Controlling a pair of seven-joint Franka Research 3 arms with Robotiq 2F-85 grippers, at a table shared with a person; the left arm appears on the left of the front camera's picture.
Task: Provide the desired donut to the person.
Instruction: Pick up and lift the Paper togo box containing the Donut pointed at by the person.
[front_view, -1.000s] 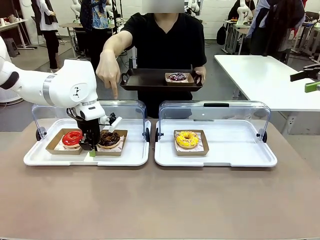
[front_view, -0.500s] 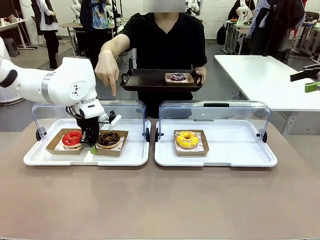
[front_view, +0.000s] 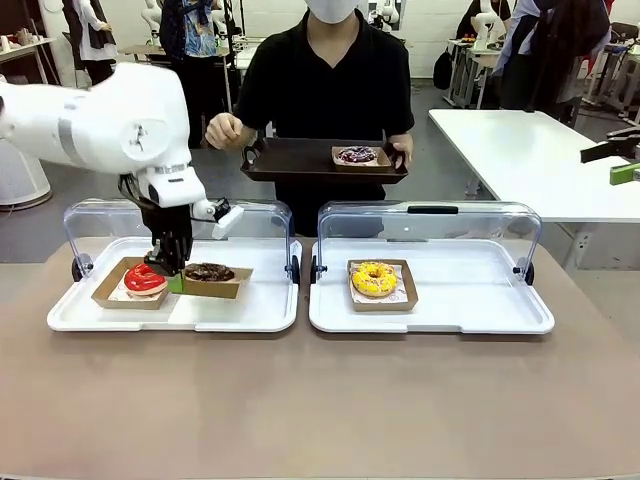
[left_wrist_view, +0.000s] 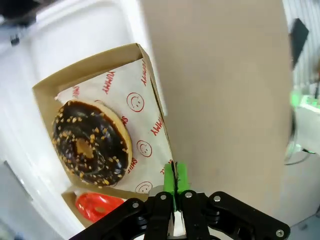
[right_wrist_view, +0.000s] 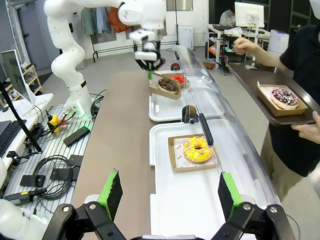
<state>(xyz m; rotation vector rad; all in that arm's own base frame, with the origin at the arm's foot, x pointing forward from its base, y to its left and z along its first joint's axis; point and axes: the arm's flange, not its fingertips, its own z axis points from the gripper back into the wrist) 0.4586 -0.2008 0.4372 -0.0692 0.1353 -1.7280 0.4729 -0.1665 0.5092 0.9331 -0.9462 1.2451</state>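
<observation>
Left gripper (front_view: 175, 283) pads shut tight, pinching left end wall of card box (front_view: 215, 290) holding choc donut (front_view: 208, 271). Wrist view: green fingertips (left_wrist_view: 179, 176) pressed together on box edge, donut flat on printed paper. Box hangs just above left white tray (front_view: 120, 315), roughly level. Its long axis runs left-right and its free end points right, away from gripper. Red donut (front_view: 144, 277) in its own box just left of gripper, sitting on same tray. Yellow donut (front_view: 375, 278) on right white tray (front_view: 450, 310), well apart. Both clear lids open at far side. Person (front_view: 330, 80) at far side holds black tray (front_view: 300, 158) level at chest, with a dark sprinkled donut (front_view: 355, 154) on its right part. One hand (front_view: 229, 130) is a loose fist by tray's left end. Right gripper (right_wrist_view: 169, 192) fingers spread wide, nothing between, above right end of table (front_view: 320, 400).
</observation>
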